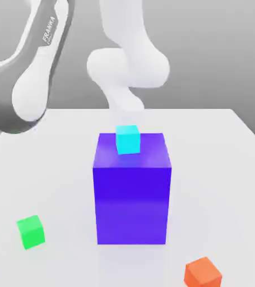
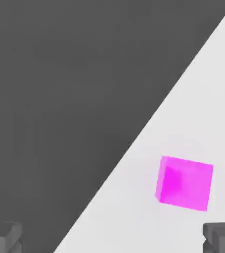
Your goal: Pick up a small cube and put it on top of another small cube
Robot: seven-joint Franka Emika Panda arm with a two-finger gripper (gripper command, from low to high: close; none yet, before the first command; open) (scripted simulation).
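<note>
A small bright magenta cube (image 2: 185, 183) lies on the white table (image 2: 203, 99) close to the table's edge, seen from the hand camera. My gripper (image 2: 112, 238) is open; its two dark fingertips (image 2: 3, 236) stand wide apart with nothing between them, and the magenta cube is some way off from them, untouched. In the exterior view the white arm (image 1: 130, 67) stands behind a large blue-violet block (image 1: 131, 190) and reaches over to the left. A small cyan cube (image 1: 128, 139) rests on that block's top. A small green cube (image 1: 30, 231) and a small orange cube (image 1: 203, 273) sit on the table in front.
The blue-violet block stands tall in the middle of the table and hides what lies behind it in the exterior view. Beyond the table's edge near the magenta cube is dark floor (image 2: 60, 99).
</note>
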